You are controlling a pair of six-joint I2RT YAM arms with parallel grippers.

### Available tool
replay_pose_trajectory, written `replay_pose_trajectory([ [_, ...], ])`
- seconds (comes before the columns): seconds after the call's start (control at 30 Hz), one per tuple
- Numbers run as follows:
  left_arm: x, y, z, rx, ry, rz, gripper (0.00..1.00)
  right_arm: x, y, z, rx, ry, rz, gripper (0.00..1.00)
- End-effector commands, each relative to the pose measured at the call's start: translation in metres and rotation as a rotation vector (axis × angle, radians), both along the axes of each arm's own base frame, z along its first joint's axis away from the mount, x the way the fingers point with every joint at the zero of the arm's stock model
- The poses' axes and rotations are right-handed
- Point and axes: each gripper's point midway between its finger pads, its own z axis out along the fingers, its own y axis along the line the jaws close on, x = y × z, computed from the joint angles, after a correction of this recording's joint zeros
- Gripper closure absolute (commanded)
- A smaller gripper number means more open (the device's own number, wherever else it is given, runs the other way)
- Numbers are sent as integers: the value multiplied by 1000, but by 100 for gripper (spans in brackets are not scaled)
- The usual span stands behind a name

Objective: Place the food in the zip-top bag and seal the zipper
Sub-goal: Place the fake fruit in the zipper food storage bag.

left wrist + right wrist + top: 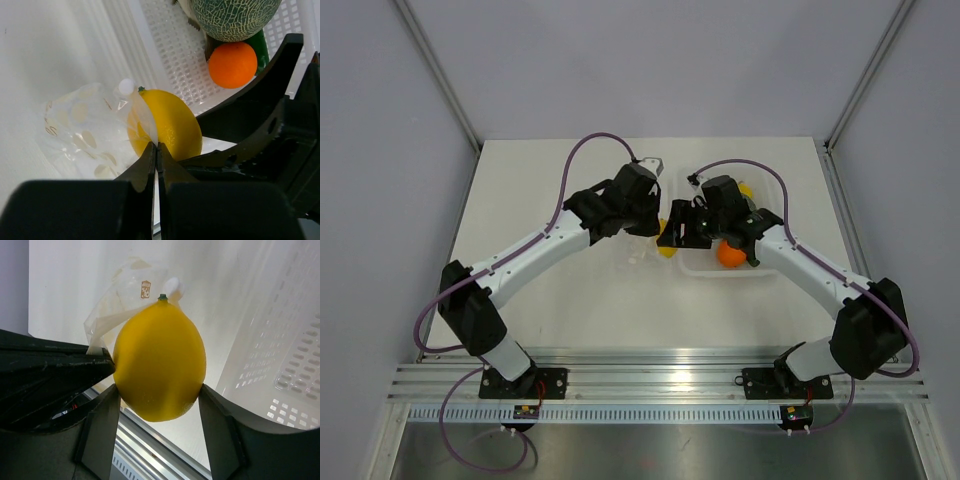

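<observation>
The food, a bright yellow lemon (160, 360), hangs stem-up between the fingers of my right gripper (159, 388), which are at its sides. The clear zip-top bag (85, 130) with pale printed spots hangs crumpled above the white table, just left of the lemon (167, 125). My left gripper (156, 146) is shut on a thin strip of the bag's mouth edge, right against the lemon. The lemon's stem end meets the bag's opening (125, 295). From above, both grippers meet at the lemon (666, 250) in mid-table. I cannot make out the zipper itself.
A white perforated basket (175, 55) stands right of the bag, holding a grey-green melon (235, 17), an orange (232, 64) and something dark green (260, 42). From above, the orange (731, 255) lies under the right arm. White walls enclose the table.
</observation>
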Motion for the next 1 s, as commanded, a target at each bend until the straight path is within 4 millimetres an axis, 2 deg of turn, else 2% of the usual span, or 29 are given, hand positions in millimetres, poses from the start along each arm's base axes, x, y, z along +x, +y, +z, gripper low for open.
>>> replay_pose_trajectory([
  [0.0, -1, -17, 33, -126, -53, -40, 100, 5, 12, 20, 22, -56, 46, 32],
  [0.3, -10, -25, 34, -181, -29, -84, 100, 9, 14, 17, 11, -45, 39, 21],
  [0.4, -9, -21, 31, -175, -24, -73, 100, 8, 14, 21, 29, -63, 34, 19],
  [0.43, -8, -20, 30, -174, -21, -72, 100, 8, 14, 32, 54, -95, 31, 19],
  [0.5, -6, -17, 25, -172, -11, -66, 100, 8, 12, 39, 63, -115, 15, 17],
  [0.8, -2, -22, 14, -192, 24, -76, 100, 2, 4, 56, 81, -157, -2, 17],
  [0.97, 1, -26, 14, -216, 35, -82, 100, 0, -5, 58, 69, -172, -40, 26],
])
